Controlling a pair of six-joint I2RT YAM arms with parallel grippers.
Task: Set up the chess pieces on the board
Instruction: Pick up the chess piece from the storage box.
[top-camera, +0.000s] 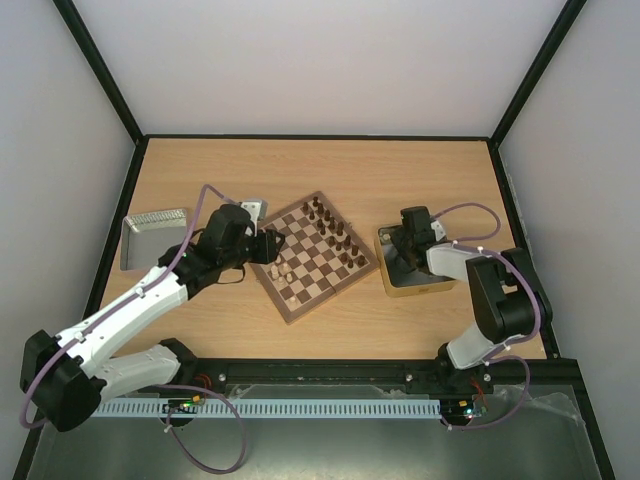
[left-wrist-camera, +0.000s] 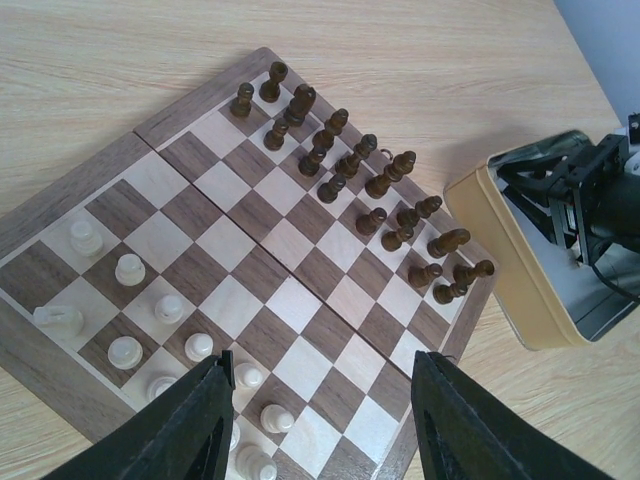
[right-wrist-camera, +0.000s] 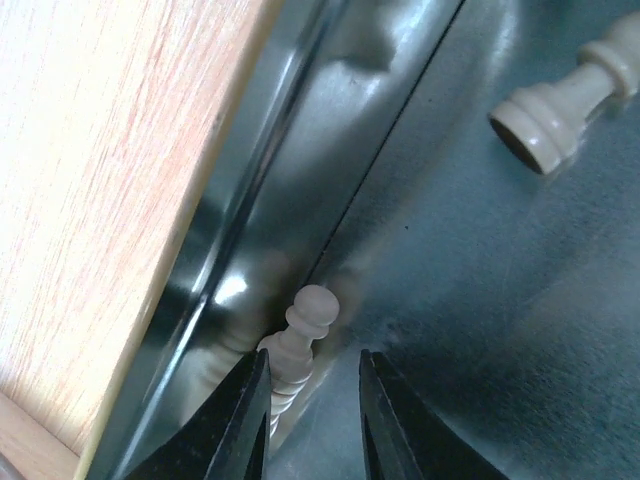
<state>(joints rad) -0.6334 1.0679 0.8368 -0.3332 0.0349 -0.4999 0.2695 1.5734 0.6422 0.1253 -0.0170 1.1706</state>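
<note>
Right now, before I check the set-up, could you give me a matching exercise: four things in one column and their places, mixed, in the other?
1. dark chessmen
2. cream chess pieces already on squares
3. right fingers
4. left fingers

A. inside the tin
B. above the board
C. board side nearest the tin
D. board side farthest from the tin

Pairs: 1-C, 2-D, 3-A, 4-B.

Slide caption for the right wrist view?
Right fingers flank a cream chess piece against the tin wall; another piece lies nearby.
</note>
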